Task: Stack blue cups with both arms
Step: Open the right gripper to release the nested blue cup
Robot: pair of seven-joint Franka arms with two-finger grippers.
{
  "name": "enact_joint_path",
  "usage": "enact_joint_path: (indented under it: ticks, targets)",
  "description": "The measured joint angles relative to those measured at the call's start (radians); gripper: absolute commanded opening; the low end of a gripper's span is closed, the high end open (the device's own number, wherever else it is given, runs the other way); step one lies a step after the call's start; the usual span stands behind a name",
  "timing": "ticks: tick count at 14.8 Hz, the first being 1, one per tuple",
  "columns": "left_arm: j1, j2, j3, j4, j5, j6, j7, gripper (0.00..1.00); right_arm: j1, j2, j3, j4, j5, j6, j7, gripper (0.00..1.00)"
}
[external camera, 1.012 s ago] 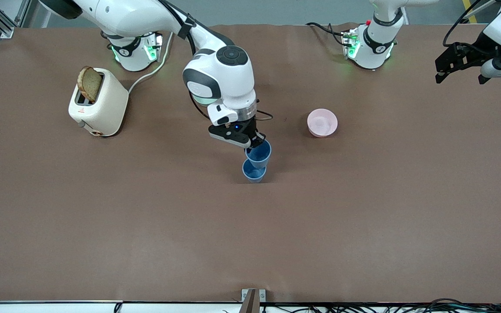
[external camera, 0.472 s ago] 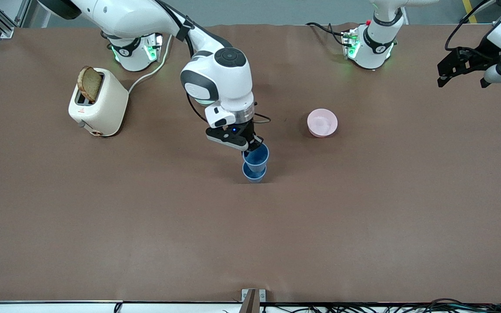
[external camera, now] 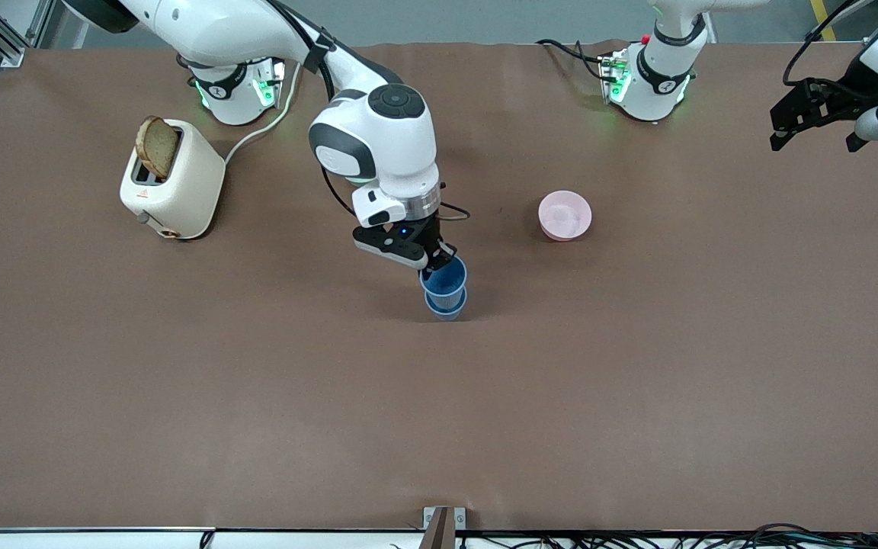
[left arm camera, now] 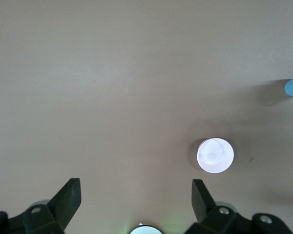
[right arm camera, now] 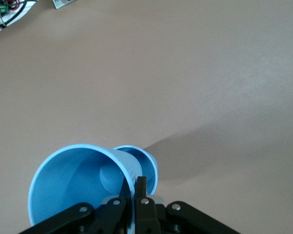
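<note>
We count two blue cups, one pink bowl, one toaster and one slice of bread on the brown surface (external camera: 180,396); nearest the front camera, just below the middle of the frame, the standing blue cup (external camera: 445,304) rests upright on the surface; the held blue cup (external camera: 444,277) sits directly over it; whether its base has entered the standing cup's mouth or is still above it we cannot tell. The right gripper (external camera: 433,260) is clamped on the rim of the held blue cup, and in the right wrist view its fingers (right arm camera: 140,191) pinch the cup wall, one inside and one outside.

Farther from the camera, right of centre, the pink bowl (external camera: 564,215) stands well apart from the cups; nothing lies between them; in the upper left of the frame the cream toaster (external camera: 172,179) holds the slice of bread (external camera: 157,146) sticking up out of a slot; a small red mark on its side is too small for us to read; a white cable (external camera: 267,126) runs from it toward the right arm's base.

The left gripper (external camera: 812,114) waits in the air at the upper right of the frame, over the surface's edge; its fingers (left arm camera: 68,195) are spread wide and hold nothing.
</note>
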Motion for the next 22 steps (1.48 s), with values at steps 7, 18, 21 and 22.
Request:
enact_joint_path:
  ticks: [7,18,21,22]
  targets:
    - [0.000,0.000,0.000,0.000,0.000,-0.002,0.000,1.00,0.008,0.029,-0.001,-0.017,-0.020,0.002,0.000,0.04]
    - [0.000,0.000,0.000,0.000,0.000,-0.004,0.000,1.00,0.036,0.090,-0.048,-0.018,-0.062,0.074,0.000,0.24]
    - [0.000,0.000,0.000,0.000,0.000,-0.007,0.000,1.00,0.036,0.090,-0.049,-0.014,-0.064,0.079,0.000,0.33]
    - [0.000,0.000,0.000,0.000,0.000,-0.008,0.000,1.00,0.036,0.089,-0.049,-0.012,-0.064,0.080,0.000,0.34]
